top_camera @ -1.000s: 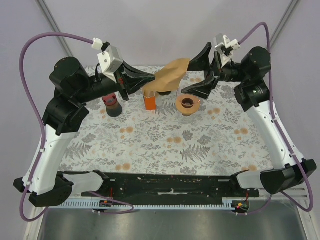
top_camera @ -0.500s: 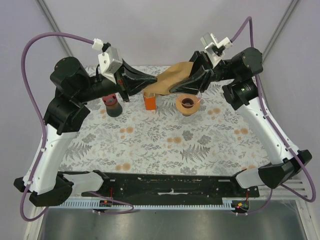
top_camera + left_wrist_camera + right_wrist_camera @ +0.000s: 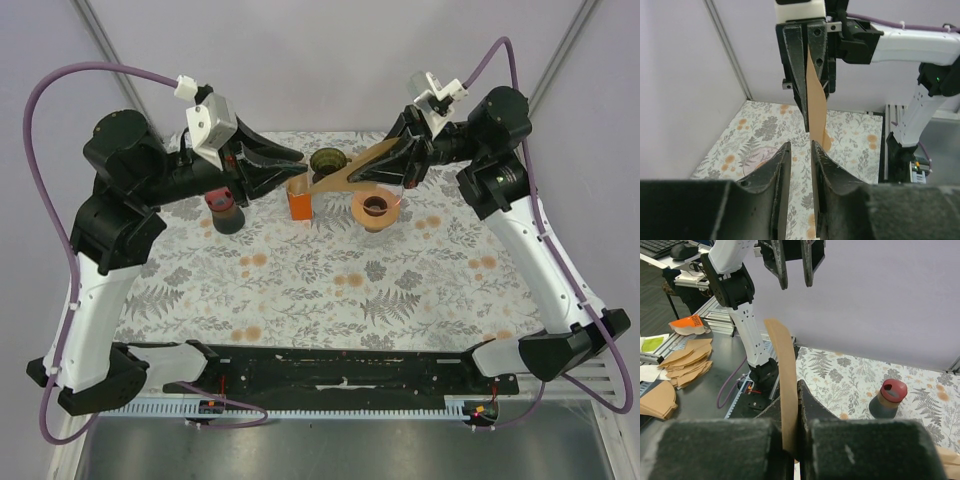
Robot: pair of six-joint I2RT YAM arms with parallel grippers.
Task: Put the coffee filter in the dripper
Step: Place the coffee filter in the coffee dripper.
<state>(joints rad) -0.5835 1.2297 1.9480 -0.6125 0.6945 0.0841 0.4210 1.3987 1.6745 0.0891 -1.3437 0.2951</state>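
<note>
My right gripper point(image 3: 372, 170) is shut on the brown paper coffee filter point(image 3: 335, 178) and holds it in the air, left of and above the dripper point(image 3: 377, 208), a brown cone on the floral mat. In the right wrist view the filter point(image 3: 785, 385) stands edge-on, pinched between the right gripper's point(image 3: 796, 405) fingers. My left gripper point(image 3: 292, 162) faces it from the left with its jaws apart. In the left wrist view the filter point(image 3: 816, 100) hangs just beyond the left gripper point(image 3: 800, 146), with nothing between its fingers.
An orange box point(image 3: 299, 201) stands just left of the dripper, under the filter's free end. A red-lidded jar point(image 3: 224, 211) sits further left and a dark round object point(image 3: 327, 160) behind. A stack of spare filters point(image 3: 685, 360) lies off the mat.
The right gripper has closed on the filter. The left gripper has let go of it, opened a little and drawn back left. The filter now hangs edge-on from the right gripper.
</note>
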